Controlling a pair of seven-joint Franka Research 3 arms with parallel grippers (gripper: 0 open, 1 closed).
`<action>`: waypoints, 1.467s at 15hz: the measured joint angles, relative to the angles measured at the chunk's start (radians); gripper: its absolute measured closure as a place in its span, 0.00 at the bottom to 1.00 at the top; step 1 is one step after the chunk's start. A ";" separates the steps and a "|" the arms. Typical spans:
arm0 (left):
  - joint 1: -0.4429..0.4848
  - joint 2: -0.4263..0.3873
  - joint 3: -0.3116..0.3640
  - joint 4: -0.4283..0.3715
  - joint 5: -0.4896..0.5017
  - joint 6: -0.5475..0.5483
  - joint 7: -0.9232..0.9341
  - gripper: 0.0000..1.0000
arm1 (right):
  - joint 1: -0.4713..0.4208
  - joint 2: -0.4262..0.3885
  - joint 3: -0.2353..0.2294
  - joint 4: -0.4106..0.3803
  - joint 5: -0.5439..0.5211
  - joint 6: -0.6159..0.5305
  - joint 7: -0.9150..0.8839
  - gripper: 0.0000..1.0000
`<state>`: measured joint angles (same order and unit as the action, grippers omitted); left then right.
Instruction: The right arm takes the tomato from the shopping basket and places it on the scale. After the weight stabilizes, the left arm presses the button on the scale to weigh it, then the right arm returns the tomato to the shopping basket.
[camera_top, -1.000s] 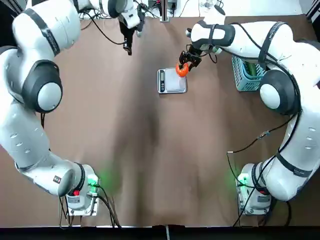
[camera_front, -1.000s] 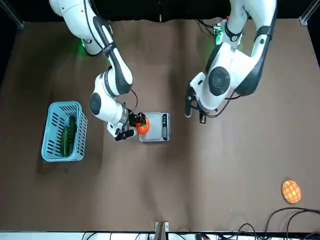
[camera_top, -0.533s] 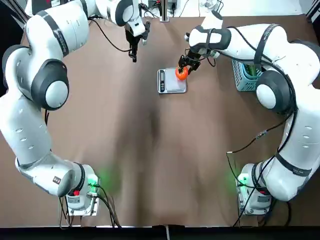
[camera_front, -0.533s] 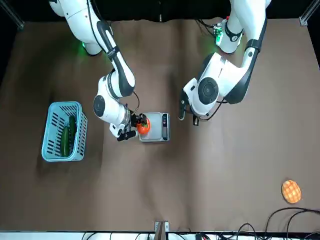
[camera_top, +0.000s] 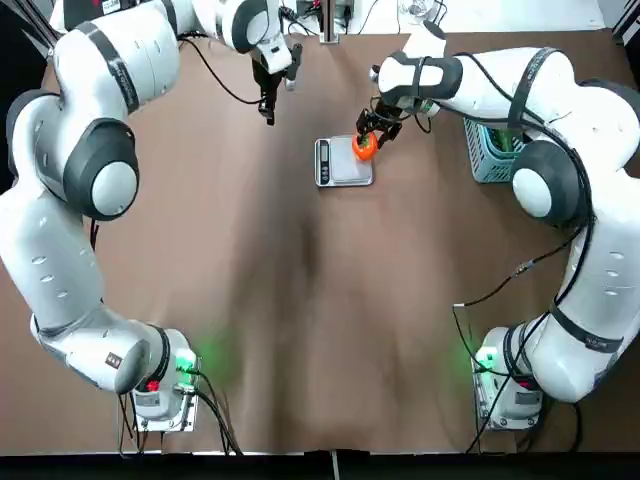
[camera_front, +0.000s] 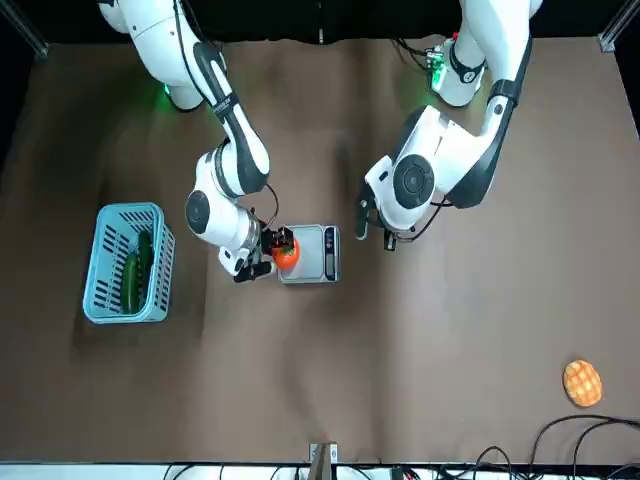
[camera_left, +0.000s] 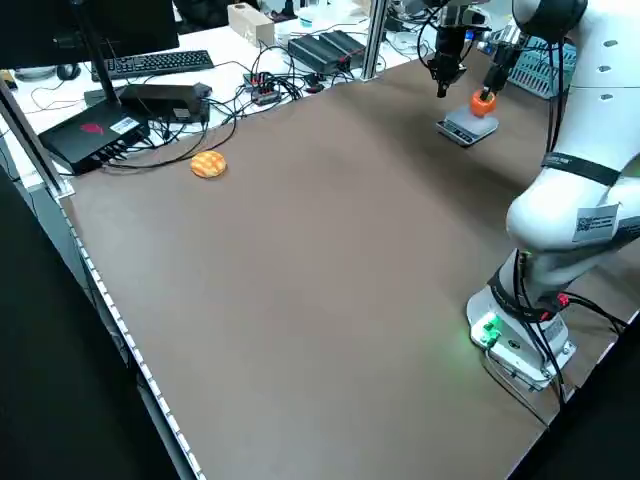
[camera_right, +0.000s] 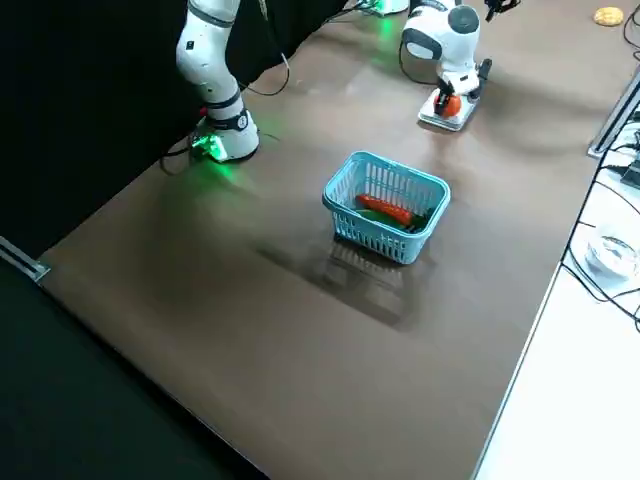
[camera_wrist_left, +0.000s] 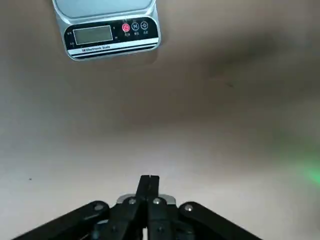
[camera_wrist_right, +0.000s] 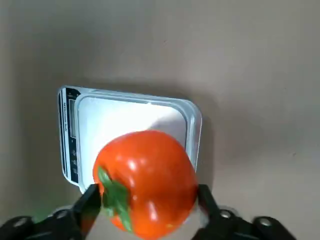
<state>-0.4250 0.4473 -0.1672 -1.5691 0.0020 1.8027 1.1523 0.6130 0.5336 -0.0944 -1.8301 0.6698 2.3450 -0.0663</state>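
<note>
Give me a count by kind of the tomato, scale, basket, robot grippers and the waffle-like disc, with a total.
Tomato: 1, between the right gripper's fingers, at the scale
Scale: 1
Basket: 1
Grippers: 2, the left to the scale's left
Disc: 1
Total: 6

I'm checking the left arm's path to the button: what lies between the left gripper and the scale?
Only bare table, as the left wrist view shows between the left gripper and the scale.

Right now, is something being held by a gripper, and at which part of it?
Yes: the right gripper holds the tomato by its opposite sides, one finger near the green stem.
</note>
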 joint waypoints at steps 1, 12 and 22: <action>0.000 0.000 0.000 0.000 0.000 0.000 0.000 0.99 | 0.000 0.000 -0.001 0.000 0.000 0.000 0.000 0.11; -0.006 0.005 -0.001 0.000 -0.003 0.002 -0.003 0.99 | -0.016 -0.019 -0.035 0.015 0.000 -0.005 0.000 0.00; -0.123 0.117 -0.005 0.000 -0.040 0.181 -0.127 0.99 | -0.050 -0.265 -0.307 0.030 -0.315 -0.183 -0.002 0.00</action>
<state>-0.5479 0.5642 -0.1725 -1.5686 -0.0376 1.9842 1.0253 0.5632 0.2683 -0.4017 -1.8001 0.3546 2.1622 -0.0681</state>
